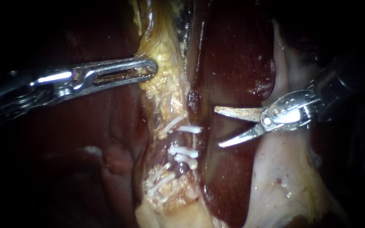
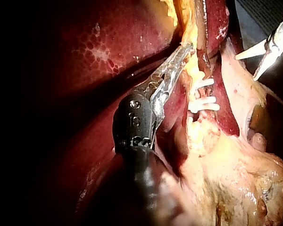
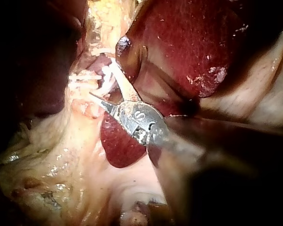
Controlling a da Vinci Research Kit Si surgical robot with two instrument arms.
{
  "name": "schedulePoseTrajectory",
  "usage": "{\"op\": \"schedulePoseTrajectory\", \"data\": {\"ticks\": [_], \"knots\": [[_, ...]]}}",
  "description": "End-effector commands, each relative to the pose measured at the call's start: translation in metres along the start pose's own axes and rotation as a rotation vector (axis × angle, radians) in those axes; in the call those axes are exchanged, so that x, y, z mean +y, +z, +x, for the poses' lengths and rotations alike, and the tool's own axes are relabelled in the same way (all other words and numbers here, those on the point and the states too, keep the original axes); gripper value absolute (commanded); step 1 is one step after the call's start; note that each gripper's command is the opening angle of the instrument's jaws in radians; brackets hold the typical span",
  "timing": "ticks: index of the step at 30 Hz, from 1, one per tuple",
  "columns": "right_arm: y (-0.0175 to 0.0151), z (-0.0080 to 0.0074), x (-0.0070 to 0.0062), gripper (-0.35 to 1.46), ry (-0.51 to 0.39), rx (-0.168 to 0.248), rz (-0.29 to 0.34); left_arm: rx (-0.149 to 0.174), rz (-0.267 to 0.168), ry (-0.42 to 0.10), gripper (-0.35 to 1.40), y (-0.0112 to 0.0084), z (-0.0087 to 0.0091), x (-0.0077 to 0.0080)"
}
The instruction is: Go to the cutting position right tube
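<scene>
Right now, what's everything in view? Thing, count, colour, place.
liver: one, dark red, both sides of the centre strip
yellow tissue: one strip, yellow, down the centre
tube: one clear, reddish, within that strip
clips: at least five, white, across the tube
pale tissue: one flap, whitish, under the right instrument
left instrument: one, silver, jaws shut on the yellow tissue
right instrument: one, silver, blades open, beside the clips, not touching

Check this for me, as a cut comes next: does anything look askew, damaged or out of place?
Nothing stands out. The white clips sit across the tube. The right tool is open, short of the clips and touching nothing. The left tool is shut on the yellow tissue.
</scene>
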State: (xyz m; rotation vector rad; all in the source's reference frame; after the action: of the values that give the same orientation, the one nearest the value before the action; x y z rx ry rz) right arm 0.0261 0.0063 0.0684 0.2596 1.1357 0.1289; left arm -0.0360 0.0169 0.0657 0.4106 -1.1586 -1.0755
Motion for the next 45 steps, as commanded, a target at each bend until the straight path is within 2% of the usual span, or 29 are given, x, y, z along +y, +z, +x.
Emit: {"op": "schedulePoseTrajectory", "data": {"ticks": [1, 5, 8, 10, 12, 15, 17, 20, 25, 33, 45], "knots": [[0.0, 0.0, 0.0, 1.42, -0.006, 0.0, 0.0, 0.0, 0.0, 0.0, -0.35, -0.0001, -0.0001, -0.0001], [0.0002, -0.0002, -0.0003, 1.42, 0.109, 0.015, 0.033, 0.003, 0.005, -0.004, -0.35, -0.0011, -0.0007, -0.0005], [0.0009, -0.0008, -0.0011, 1.42, 0.173, 0.03, 0.066, 0.001, -0.002, 0.001, -0.35, -0.0031, -0.0019, -0.0012], [0.0017, -0.0011, -0.0016, 1.42, 0.214, 0.028, 0.091, -0.014, 0.0, 0.007, -0.35, -0.0047, -0.0028, -0.0018], [0.0025, -0.0015, -0.0022, 1.42, 0.254, 0.016, 0.119, -0.027, -0.001, 0.014, -0.35, -0.0063, -0.0035, -0.0025], [0.0039, -0.0023, -0.0034, 1.42, 0.328, -0.026, 0.162, -0.043, 0.002, 0.009, -0.35, -0.0082, -0.0041, -0.0037], [0.0049, -0.0029, -0.0042, 1.42, 0.384, -0.061, 0.193, -0.048, 0.003, 0.007, -0.35, -0.0091, -0.0044, -0.0044], [0.0063, -0.0037, -0.0047, 1.4, 0.44, -0.084, 0.215, -0.057, 0.005, 0.015, -0.35, -0.0101, -0.005, -0.0052], [0.0079, -0.0046, -0.0046, 1.37, 0.487, -0.121, 0.255, -0.068, 0.001, 0.02, -0.35, -0.0113, -0.006, -0.0055], [0.0092, -0.0056, -0.0045, 1.35, 0.548, -0.16, 0.279, -0.072, -0.004, 0.02, -0.35, -0.0117, -0.0061, -0.0051], [0.012, -0.006, -0.0025, 1.35, 0.587, -0.178, 0.266, -0.072, -0.005, 0.02, -0.35, -0.0118, -0.006, -0.0053]]}}
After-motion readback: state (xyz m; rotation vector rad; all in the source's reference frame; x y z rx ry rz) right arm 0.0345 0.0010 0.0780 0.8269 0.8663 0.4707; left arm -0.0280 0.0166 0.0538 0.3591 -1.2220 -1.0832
